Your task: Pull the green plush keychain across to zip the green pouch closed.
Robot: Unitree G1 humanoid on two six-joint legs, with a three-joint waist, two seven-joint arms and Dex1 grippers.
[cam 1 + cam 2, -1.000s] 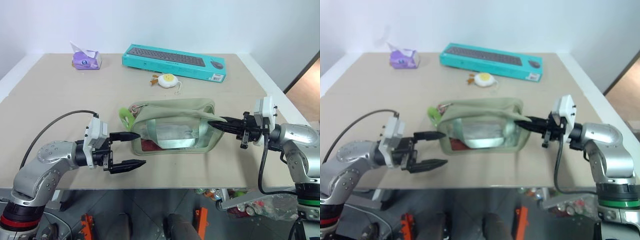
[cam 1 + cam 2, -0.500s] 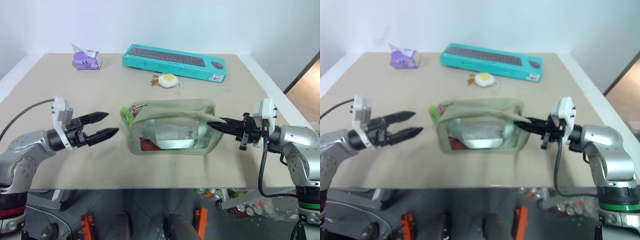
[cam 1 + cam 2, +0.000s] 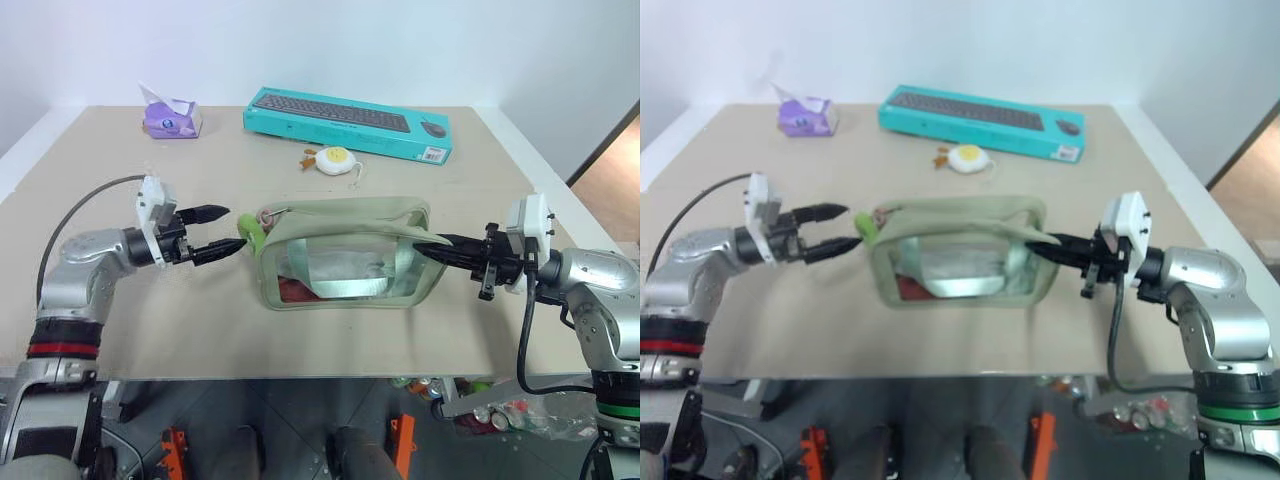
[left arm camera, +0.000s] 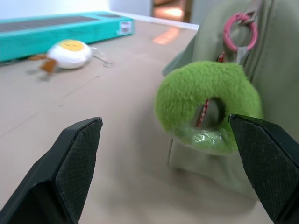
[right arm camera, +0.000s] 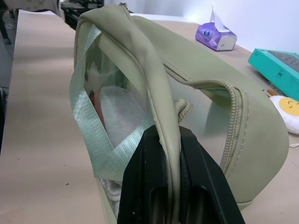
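The green pouch [image 3: 345,255] lies mid-table, its clear window facing me and its top zipper open. The green plush keychain [image 3: 251,233] hangs at the pouch's left end on a pink ring. In the left wrist view the plush [image 4: 205,105] sits just ahead of my two spread fingers, untouched. My left gripper [image 3: 235,228] is open and level, its tips right at the plush. At the pouch's right end, my right gripper [image 3: 432,247] is shut on the fabric edge [image 5: 170,126].
A teal keyboard box [image 3: 348,122] lies at the back of the table. An egg-like trinket [image 3: 333,160] with a cord lies in front of the box. A purple tissue box [image 3: 172,118] stands back left. The table's front edge [image 3: 300,375] runs close below the pouch.
My left arm swung away from the pouch's front, out to the left, then came in toward the keychain with its fingers still open. The right gripper and the pouch stayed put.
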